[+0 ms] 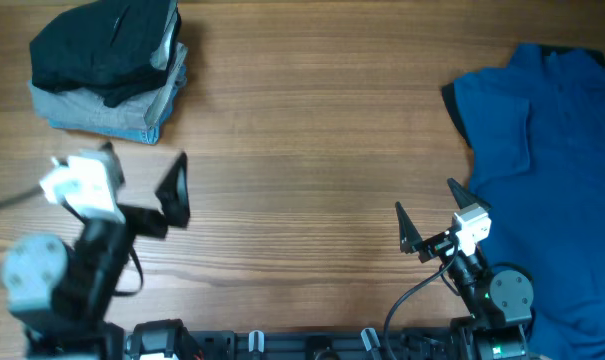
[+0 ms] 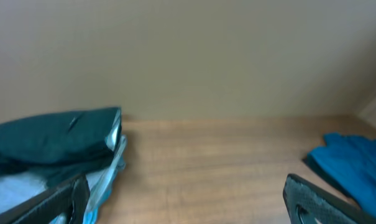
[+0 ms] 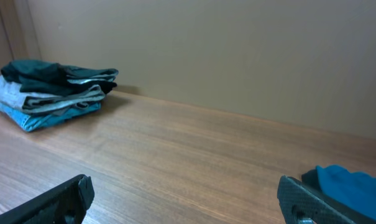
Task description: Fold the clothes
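Standing at the robot's end of the table (image 1: 312, 130), I see the two grippers first, both raised well above the front part of the table and both holding nothing. The left gripper (image 2: 186, 186) has its fingers spread wide, with only bare wood between them in its own camera. The right gripper (image 1: 429, 210) is spread just as wide and is just as empty. It hovers beside the near hem of the blue shirt (image 1: 542, 150) without touching it.

That shirt lies loose and rumpled along the right side, running from close to the right arm back to the far edge. It is not folded.

Past a broad stretch of bare wood, in the far left corner, are the black shorts (image 1: 102, 45). They are gathered into a compact, squarish bundle, with a pale strip of lining showing along one side. They rest on top of a small folded denim garment (image 1: 102, 112), grey over light blue, and the two make one neat stack. Behind the stack there is only the plain wall (image 3: 237, 50).

By my reckoning, the folding of the shorts looks finished, since they are doubled up, stacked and let go, well apart from both arms. At most an edge might want squaring. I see no basket, bin or tray anywhere, so nothing is held in anything, and the stack sits straight on the wood.
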`<state>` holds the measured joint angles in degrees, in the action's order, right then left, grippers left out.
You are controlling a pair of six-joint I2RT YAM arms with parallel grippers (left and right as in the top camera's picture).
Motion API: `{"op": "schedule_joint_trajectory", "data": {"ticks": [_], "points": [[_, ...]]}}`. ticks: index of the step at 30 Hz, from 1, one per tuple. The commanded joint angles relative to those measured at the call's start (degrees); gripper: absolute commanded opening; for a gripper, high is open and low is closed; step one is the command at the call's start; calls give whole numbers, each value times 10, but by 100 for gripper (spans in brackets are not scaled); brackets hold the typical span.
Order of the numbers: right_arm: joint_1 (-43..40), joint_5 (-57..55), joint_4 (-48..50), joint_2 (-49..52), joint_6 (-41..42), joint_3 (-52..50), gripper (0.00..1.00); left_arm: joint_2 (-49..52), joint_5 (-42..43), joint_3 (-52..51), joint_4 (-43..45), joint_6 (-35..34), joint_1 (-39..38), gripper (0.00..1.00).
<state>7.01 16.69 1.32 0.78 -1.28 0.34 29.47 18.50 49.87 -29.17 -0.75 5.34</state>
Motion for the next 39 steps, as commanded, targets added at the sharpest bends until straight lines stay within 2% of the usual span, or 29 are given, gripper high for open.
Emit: {"op": "schedule_joint_trajectory", "data": {"ticks": [1, 5, 7, 10, 11, 13, 16, 25, 39], "points": [[-3, -3, 2, -5, 9, 0, 100, -107, 54, -125, 49, 2, 28, 100], [-3, -3, 2, -5, 8, 0, 100, -236, 54, -214, 66, 2, 32, 100], [-3, -3, 2, -5, 8, 0, 100, -277, 39, -252, 86, -20, 32, 100], [-3, -3, 2, -5, 8, 0, 99, -292, 30, -322, 177, -63, 32, 100], [-3, -3, 2, -5, 9, 0, 100, -293, 30, -360, 235, -75, 30, 100], [-3, -3, 2, -5, 8, 0, 100, -293, 31, -416, 330, -76, 22, 100], [-3, -3, 2, -5, 8, 0, 100, -293, 31, -485, 410, -75, 12, 100], [-3, -3, 2, -5, 9, 0, 100, -290, 27, -495, 265, -74, 9, 100], [-3, -3, 2, -5, 8, 0, 100, -289, 27, -495, 267, -74, 9, 100]]}}
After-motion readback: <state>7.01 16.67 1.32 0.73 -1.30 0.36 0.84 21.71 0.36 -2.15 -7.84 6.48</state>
